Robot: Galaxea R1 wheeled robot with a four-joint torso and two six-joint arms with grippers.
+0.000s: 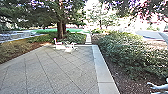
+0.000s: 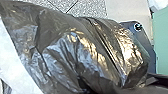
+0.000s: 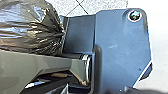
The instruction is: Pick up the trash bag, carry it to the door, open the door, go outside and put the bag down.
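Note:
The shiny black trash bag (image 2: 72,52) spreads large and creased across the left wrist view, partly over the robot's dark base plate. In the right wrist view the bag (image 3: 32,27) looks rounded, with its folds drawn together at one side, close to the base plate and the jointed bar. What grips or bears the bag is hidden.
Grey paving (image 1: 50,70) with a pale stone border (image 1: 102,72) lies ahead. Bushes (image 1: 127,50) and mulch line the right. White chair-like objects (image 1: 68,47) stand at the far edge, near a tree trunk (image 1: 60,30). A pale shape (image 1: 160,87) at lower right is unclear.

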